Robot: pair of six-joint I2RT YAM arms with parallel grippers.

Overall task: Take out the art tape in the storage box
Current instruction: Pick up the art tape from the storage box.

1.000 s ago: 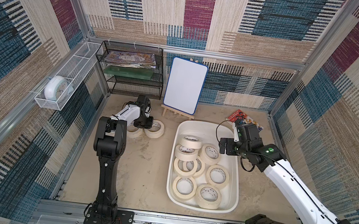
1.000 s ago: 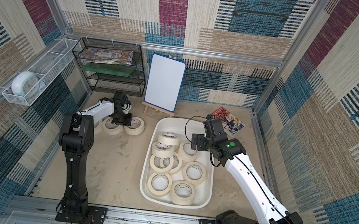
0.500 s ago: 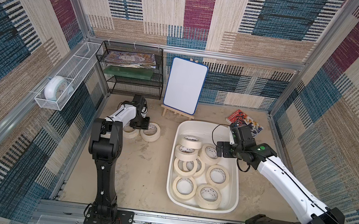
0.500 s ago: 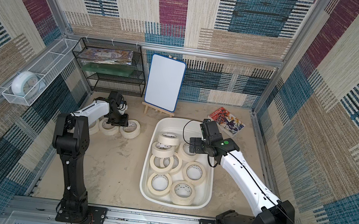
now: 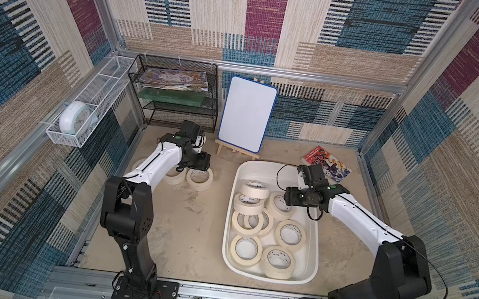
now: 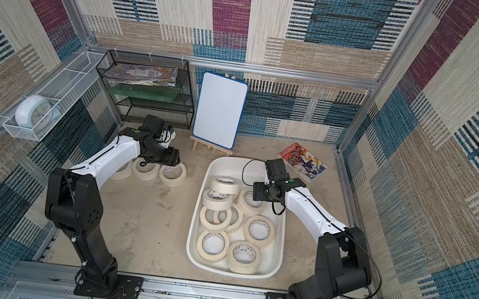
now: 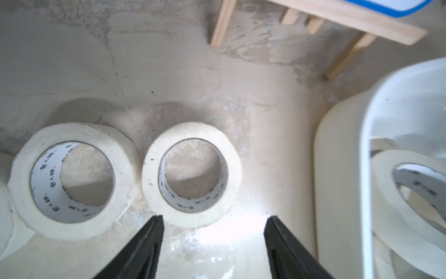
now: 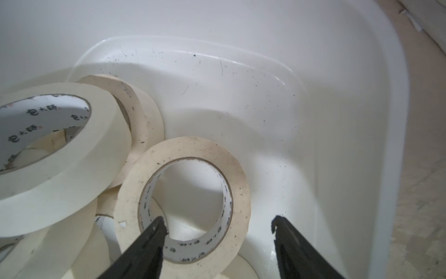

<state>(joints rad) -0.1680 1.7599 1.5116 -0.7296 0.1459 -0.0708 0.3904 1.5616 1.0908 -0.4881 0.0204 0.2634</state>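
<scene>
The storage box, a shallow white tub, holds several cream art tape rolls. Three more rolls lie on the floor left of it, the nearest just below my left gripper. In the left wrist view that roll lies flat ahead of the open left gripper, apart from both fingers. My right gripper is coming down over the box's far end. In the right wrist view the right gripper stands open over the wall of a tilted roll, one finger above its hole.
A black mesh rack with books stands at the back left, and a whiteboard on a wooden easel beside it. A comic book lies behind the box. A white wire basket with a clock hangs on the left wall.
The left jaws have opened and let the roll go beside the others on the floor. The right gripper has come down toward a roll in the box, and its jaws have narrowed.
</scene>
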